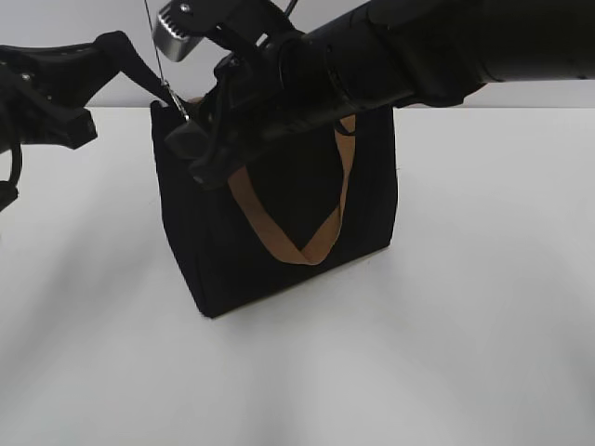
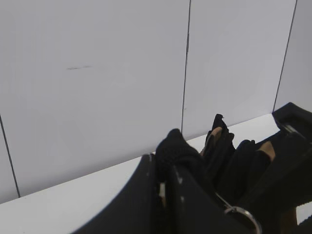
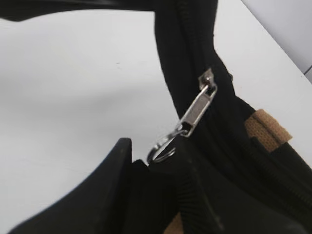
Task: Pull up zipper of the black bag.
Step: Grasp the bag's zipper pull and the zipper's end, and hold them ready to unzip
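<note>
The black bag (image 1: 214, 242) stands upright mid-table, its tan handle (image 1: 307, 251) hanging down the front. My left gripper (image 1: 156, 90) comes in from the left and is shut on the bag's top left corner; the left wrist view shows its jaws (image 2: 168, 183) pinching black fabric (image 2: 176, 146). My right gripper (image 1: 192, 135) reaches across over the bag top. In the right wrist view the silver zipper pull (image 3: 197, 109) hangs taut from the zipper line (image 3: 187, 44), and the jaws (image 3: 151, 170) are closing at its ring. The pull shows small in the exterior view (image 1: 177, 104).
The bag sits on a white table (image 1: 465, 325) with a pale panelled wall (image 2: 97, 73) behind. The right arm (image 1: 418, 46) covers the bag's top edge. A tan strap (image 3: 265, 126) lies beside the zipper.
</note>
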Controlling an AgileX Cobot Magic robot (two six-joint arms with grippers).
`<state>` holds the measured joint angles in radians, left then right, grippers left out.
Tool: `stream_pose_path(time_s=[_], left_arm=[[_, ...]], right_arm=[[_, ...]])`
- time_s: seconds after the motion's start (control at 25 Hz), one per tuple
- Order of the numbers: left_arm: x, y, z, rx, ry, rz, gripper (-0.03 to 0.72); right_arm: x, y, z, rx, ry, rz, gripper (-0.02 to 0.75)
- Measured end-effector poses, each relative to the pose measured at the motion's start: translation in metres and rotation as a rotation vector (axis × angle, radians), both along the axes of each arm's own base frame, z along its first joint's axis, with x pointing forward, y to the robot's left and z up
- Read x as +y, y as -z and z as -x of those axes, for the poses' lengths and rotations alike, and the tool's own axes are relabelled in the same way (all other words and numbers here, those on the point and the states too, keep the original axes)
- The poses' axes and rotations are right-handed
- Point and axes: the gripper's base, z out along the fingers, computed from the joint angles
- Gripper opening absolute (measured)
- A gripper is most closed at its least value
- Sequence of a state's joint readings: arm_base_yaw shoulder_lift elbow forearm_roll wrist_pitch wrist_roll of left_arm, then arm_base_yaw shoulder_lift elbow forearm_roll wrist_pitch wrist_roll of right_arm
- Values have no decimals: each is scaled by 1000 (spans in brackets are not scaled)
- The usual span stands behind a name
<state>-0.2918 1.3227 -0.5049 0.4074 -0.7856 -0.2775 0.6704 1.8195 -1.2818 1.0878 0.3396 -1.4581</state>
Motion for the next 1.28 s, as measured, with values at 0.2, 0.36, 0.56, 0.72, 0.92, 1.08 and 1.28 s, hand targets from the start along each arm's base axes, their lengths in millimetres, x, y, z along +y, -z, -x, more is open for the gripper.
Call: stream_pose_path(time_s=[0.2, 0.36, 0.56, 0.72, 0.92, 1.08, 1.28], left_arm=[[0, 0, 0, 1, -3, 3, 22], [0, 0, 0, 1, -3, 3, 22], [0, 0, 0, 3, -5, 3, 22], [1, 0, 0, 6, -7, 3, 22], [1, 0, 0, 8, -10, 4, 22], [1, 0, 0, 8, -10, 4, 22], [1, 0, -1, 9, -11, 6, 22]], right_arm=[[0, 0, 0, 7, 5, -4, 166], [0, 0, -1, 7, 24, -10, 81], [-2, -1, -4, 4, 70, -23, 24], [-2, -1, -5, 12, 80, -30, -3], [-2, -2, -5, 28, 98, -42, -15], [-3, -2, -6, 34, 110, -48, -15], [-5, -8, -5, 41, 125, -69, -15]])
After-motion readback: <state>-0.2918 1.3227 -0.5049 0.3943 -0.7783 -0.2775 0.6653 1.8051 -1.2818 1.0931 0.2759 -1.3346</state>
